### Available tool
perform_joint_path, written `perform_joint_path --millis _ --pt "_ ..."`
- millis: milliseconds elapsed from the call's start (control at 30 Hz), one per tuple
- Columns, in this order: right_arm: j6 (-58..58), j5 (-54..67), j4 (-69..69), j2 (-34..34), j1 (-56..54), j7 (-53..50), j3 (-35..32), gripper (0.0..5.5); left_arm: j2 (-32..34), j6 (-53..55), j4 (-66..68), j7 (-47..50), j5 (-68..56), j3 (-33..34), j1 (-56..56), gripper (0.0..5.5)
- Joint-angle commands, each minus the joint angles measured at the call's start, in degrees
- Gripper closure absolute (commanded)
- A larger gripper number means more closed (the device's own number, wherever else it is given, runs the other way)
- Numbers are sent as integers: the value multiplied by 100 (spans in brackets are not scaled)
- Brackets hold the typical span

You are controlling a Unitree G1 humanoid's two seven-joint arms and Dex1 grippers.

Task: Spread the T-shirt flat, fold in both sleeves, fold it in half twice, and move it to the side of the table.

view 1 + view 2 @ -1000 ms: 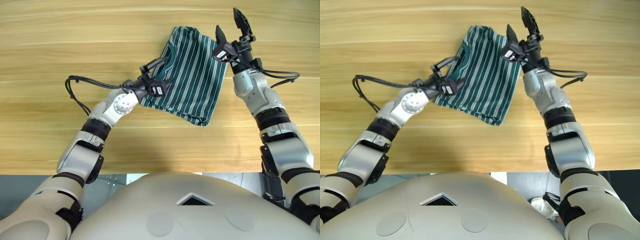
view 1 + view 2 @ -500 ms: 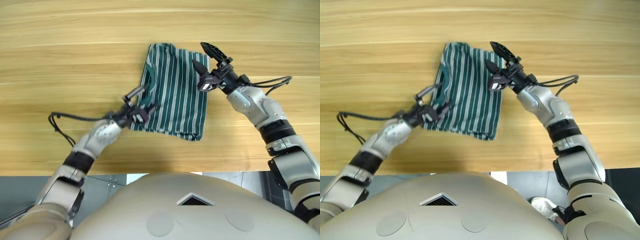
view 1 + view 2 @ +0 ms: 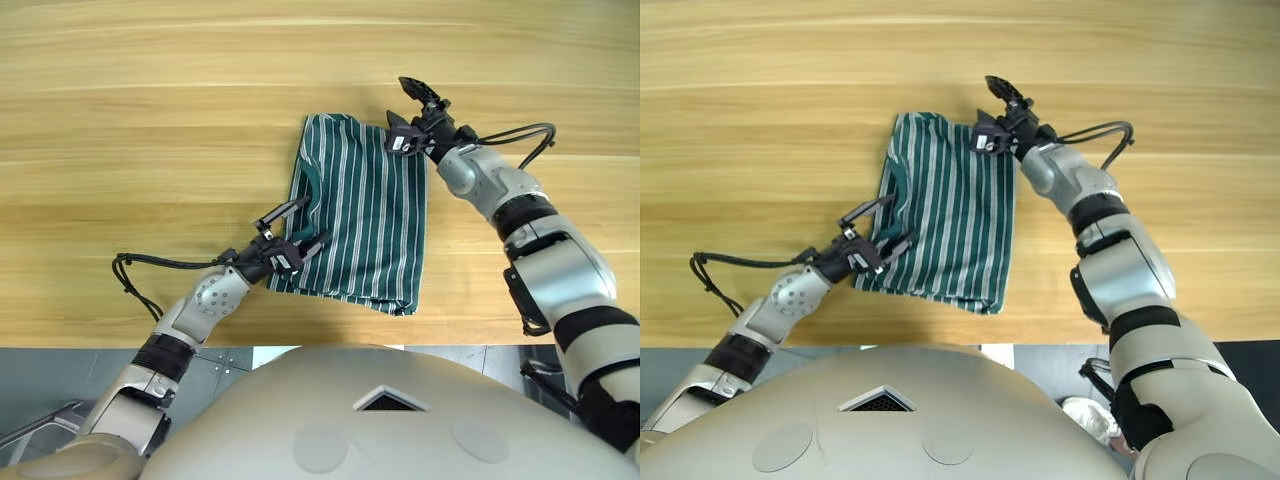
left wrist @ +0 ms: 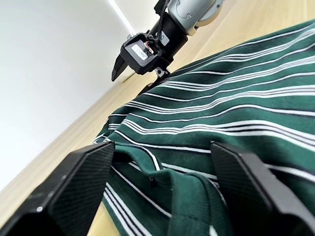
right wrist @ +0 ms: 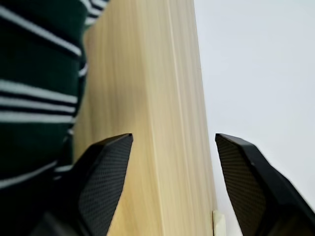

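green striped T-shirt (image 3: 365, 205) lies folded on the counter (image 3: 150, 130), left hand (image 3: 300, 228) spread wide around its near-left edge, right hand (image 3: 397, 100) wide open at the far-right corner

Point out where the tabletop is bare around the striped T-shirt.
Bare table lies wide left of the T-shirt and beyond its far edge; a smaller patch right of it. Crowded: the near left corner at the open left gripper, the far right corner at the open right gripper.
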Motion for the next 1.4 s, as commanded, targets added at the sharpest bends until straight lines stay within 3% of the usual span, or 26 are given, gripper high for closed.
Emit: perform_joint_path --millis 33,133,267,733,1167,1267,1333,1400 --pt "-260 381 -1361 -581 567 -411 -563 240 76 439 464 -73 282 68 232 189" --pt "-211 719 -2744 -810 1187 -314 -1045 240 65 419 483 -92 276 115 284 189" --pt "36 602 -3439 -779 1819 211 -854 240 55 414 467 -135 276 124 338 189" --pt "537 551 -383 -300 788 119 -649 240 0 409 540 -234 213 92 353 189" --pt "485 561 234 -185 489 -128 -609 240 16 331 538 41 -6 475 524 189" --pt "126 769 -631 -411 566 -732 -1007 240 -91 197 481 105 -137 607 451 189" --pt "-74 1053 -1732 -563 867 -602 -1304 240 -108 185 483 96 -115 632 472 189" --pt "-57 984 -2507 -551 1175 -241 -1164 240 -124 172 501 74 -111 644 477 189"
